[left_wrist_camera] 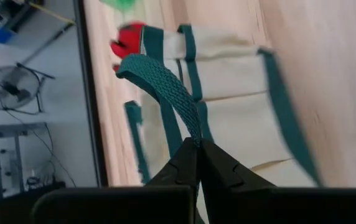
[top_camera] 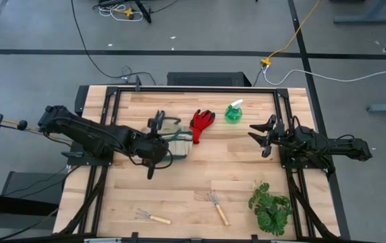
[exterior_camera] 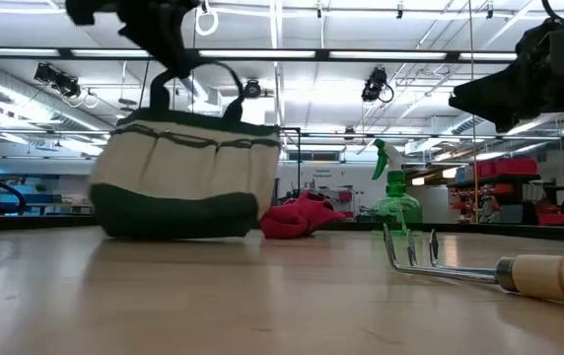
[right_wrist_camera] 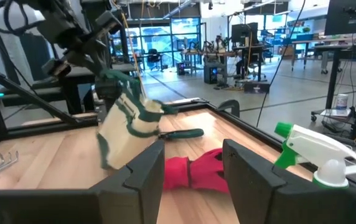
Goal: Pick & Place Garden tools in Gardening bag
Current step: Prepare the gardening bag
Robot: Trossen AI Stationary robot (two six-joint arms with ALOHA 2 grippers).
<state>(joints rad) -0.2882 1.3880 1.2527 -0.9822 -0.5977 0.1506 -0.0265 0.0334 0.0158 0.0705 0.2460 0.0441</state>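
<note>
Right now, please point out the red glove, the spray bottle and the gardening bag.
red glove (top_camera: 202,123): high view, on the palm.
spray bottle (top_camera: 233,113): high view, on the green body.
gardening bag (exterior_camera: 188,168): low view, on the cream front panel.

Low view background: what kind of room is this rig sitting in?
Probably a large robotics lab or workshop, not a garden. Long ceiling light strips run overhead, more workbenches and equipment stand across the open floor, and cables trail over the grey floor around the wooden table.
</note>
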